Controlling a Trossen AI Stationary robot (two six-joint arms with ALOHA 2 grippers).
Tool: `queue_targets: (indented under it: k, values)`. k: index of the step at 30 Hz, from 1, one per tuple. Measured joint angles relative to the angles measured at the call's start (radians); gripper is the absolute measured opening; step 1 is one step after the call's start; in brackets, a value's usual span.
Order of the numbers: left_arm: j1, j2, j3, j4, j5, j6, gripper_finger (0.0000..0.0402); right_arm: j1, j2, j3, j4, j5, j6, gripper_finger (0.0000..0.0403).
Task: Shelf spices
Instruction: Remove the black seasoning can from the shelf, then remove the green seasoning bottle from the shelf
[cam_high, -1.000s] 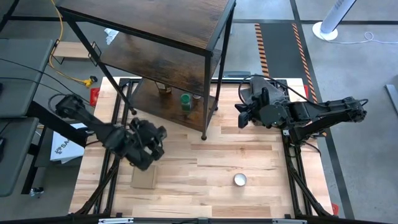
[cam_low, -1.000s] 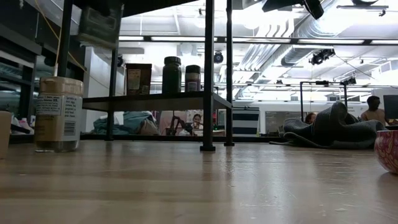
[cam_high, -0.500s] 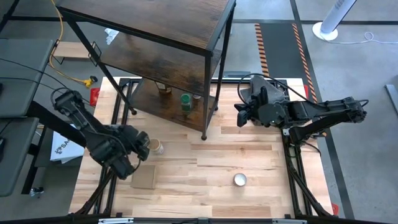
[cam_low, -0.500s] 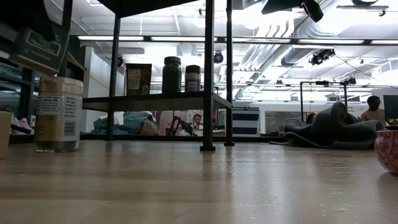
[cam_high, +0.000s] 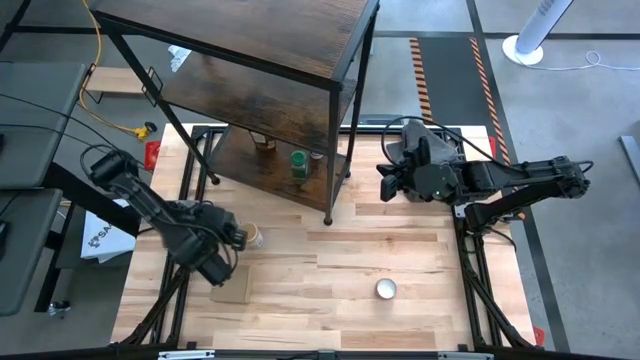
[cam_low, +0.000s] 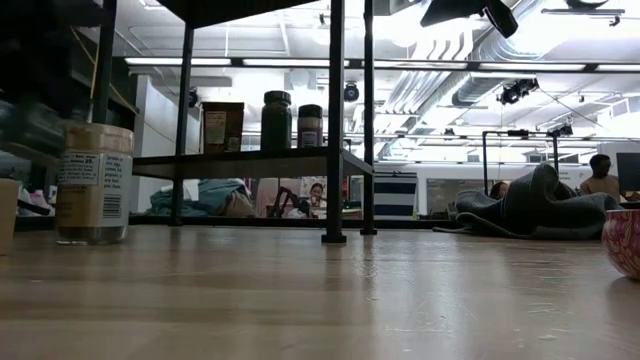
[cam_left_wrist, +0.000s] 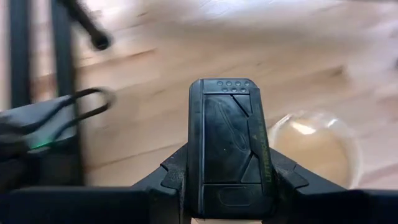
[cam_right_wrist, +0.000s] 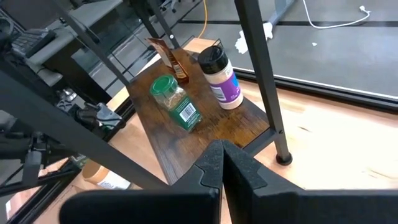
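My left gripper (cam_high: 222, 262) hangs low over the table (cam_high: 330, 262), and its fingers stand partly open. The tan-lidded jar (cam_high: 252, 236) stands upright just beside it, toward the shelf (cam_high: 262, 85), not gripped. My right gripper (cam_high: 386, 184) waits clenched on nothing; the green-lidded jar (cam_high: 298, 161) stands on the lowest board ahead of it.

One camera is looking straight down over the whole tabletop (cam_high: 340, 260), another is peering level across it from board height. Both are sharing the shelf (cam_high: 250, 60); each wrist camera is riding close behind its own claw.
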Motion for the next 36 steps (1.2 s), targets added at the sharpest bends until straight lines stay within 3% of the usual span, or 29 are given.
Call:
queue_targets:
  k: [3, 12, 23, 30, 36]
  values:
    - [0.038, 0.022, -0.024, 0.078, -0.044, 0.010, 0.0113, -0.005, 0.000, 0.000, 0.000, -0.013, -0.001, 0.0000]
    - [0.084, 0.090, -0.049, 0.201, -0.047, 0.026, 0.0119, -0.008, 0.000, 0.000, -0.003, -0.026, -0.012, 0.0000]
    - [0.086, 0.128, -0.049, 0.225, -0.041, 0.029, 0.0176, -0.008, 0.000, 0.000, -0.007, -0.026, -0.019, 0.0000]
    - [0.086, 0.100, -0.049, 0.233, -0.015, 0.029, 0.0210, -0.008, 0.000, 0.000, -0.007, -0.026, -0.019, 0.0000]
    - [0.084, -0.002, -0.049, 0.233, -0.049, 0.029, 0.0232, -0.008, 0.000, 0.000, -0.012, -0.038, -0.038, 0.0000]
